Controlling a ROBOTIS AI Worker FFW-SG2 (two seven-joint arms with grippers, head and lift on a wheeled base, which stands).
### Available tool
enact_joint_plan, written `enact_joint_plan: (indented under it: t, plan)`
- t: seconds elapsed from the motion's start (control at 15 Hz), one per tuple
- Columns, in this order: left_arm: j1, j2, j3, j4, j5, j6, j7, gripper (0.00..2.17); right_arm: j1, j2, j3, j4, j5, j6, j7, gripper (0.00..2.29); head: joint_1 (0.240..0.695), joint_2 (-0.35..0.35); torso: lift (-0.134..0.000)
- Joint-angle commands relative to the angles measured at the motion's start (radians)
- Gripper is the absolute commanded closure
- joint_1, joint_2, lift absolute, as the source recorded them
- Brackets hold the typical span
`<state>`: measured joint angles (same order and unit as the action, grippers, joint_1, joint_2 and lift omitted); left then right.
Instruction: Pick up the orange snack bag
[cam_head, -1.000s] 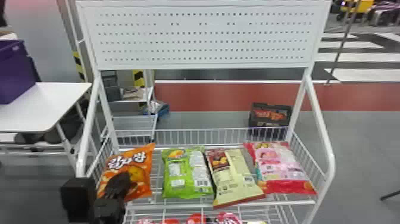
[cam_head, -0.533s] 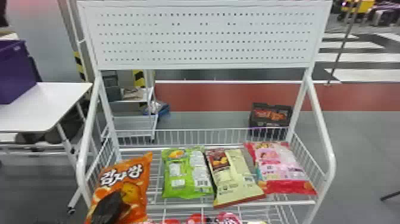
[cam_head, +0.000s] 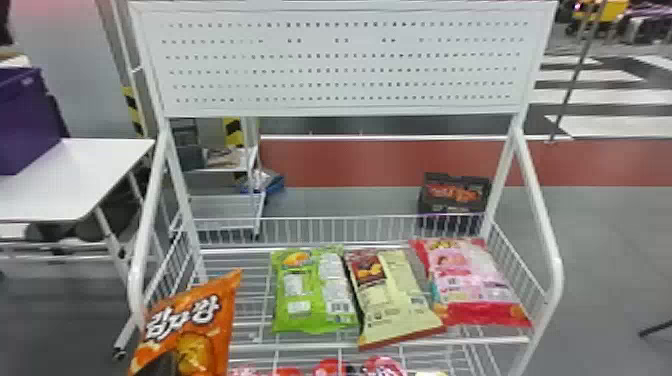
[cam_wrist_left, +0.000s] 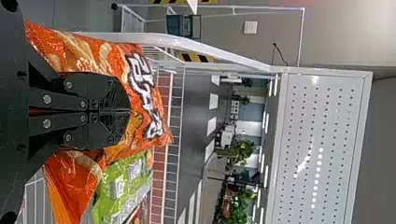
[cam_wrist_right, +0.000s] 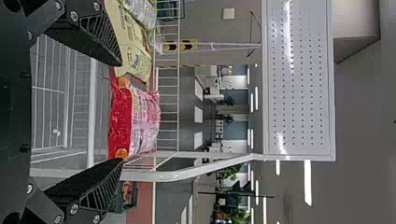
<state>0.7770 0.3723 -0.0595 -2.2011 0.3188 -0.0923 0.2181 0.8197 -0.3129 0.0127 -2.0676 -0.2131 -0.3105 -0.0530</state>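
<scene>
Orange snack bag (cam_wrist_left: 100, 53) sits clamped in the left hand (cam_wrist_left: 130, 111) in the left wrist view, its two fingers together on the film and the printed front spreading out beyond their tips. The bag bulges at either side of the fingers, so the pinch seems to sit well inboard. A steady, moderate squeeze should serve: too hard could burst the bag, too soft could let the slick film slide. The green snack bag (cam_wrist_left: 123, 186) lies to the hand's right, close enough that a sideways swing could brush it.

In the head view the bag tilts in front of the left hand, just beside the white rack's (cam_head: 345, 70) left side rail (cam_head: 135, 280). The step looks like the carry clear of the rack. It calls for a smooth draw up and towards the robot, with the wrist level, so that neither the rail nor the shelf's front bar catches a corner. Whether the bag's lower edge touches the rack I cannot tell. The cream snack bag (cam_head: 395, 300) lies farther to that hand's right, past the green one.

In the right wrist view the right hand (cam_wrist_right: 123, 113) has its fingers wide apart and empty, the pink snack bag (cam_wrist_right: 140, 121) ahead of them; it is best left waiting.
</scene>
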Motion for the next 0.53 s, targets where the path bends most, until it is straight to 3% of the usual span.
enact_joint_plan:
  t: [0.0,0.47]
  plan:
    - [0.053,0.005,0.012,0.0,-0.017,-0.086,-0.008,1.56,0.002,0.0,0.001,-0.003,0.001,0.0,0.001,0.17,0.499,0.0,0.0]
    - [0.128,0.007,0.035,0.012,-0.032,-0.197,-0.022,1.56,0.002,0.0,0.003,-0.008,0.0,0.0,0.001,0.17,0.499,0.0,0.0]
